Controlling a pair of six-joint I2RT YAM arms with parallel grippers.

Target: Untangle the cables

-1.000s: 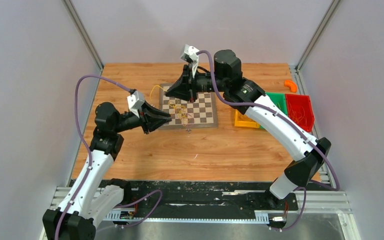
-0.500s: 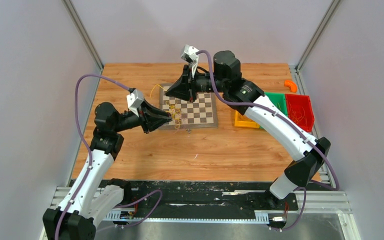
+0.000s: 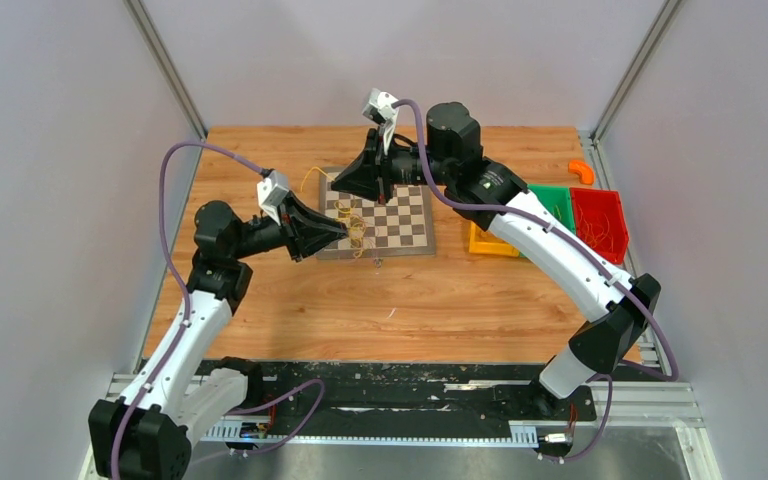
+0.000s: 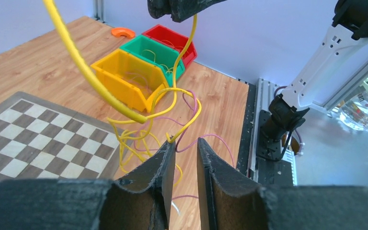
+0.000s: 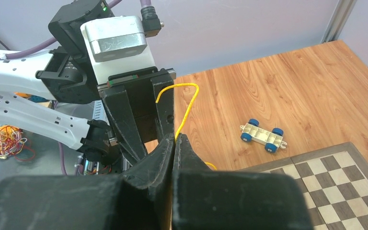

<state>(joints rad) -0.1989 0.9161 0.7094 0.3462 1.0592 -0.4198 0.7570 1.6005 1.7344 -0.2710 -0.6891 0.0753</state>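
Observation:
The cables (image 3: pixel 359 231) are a small tangle of thin yellow strands with a few pink-purple ones, at the near edge of the chessboard (image 3: pixel 400 215). In the left wrist view the tangle (image 4: pixel 139 134) hangs just beyond my left gripper (image 4: pixel 186 143). Its jaws stand a narrow gap apart, and a yellow strand end touches the left fingertip (image 4: pixel 170 144) without being clamped. My right gripper (image 5: pixel 175 139) is shut on a yellow cable (image 5: pixel 184 103) and holds it up above the board's far left corner (image 3: pixel 338 188). That strand runs down into the tangle.
Yellow (image 3: pixel 490 241), green (image 3: pixel 556 203) and red (image 3: pixel 600 222) bins stand right of the board, with loose wires in them. An orange piece (image 3: pixel 581 170) lies at the far right. A small wheeled toy chassis (image 5: pixel 262 134) lies on the table by the board.
My left gripper has barely moved and is still at the tangle at the board's near edge. The right gripper has stayed put with the yellow cable.

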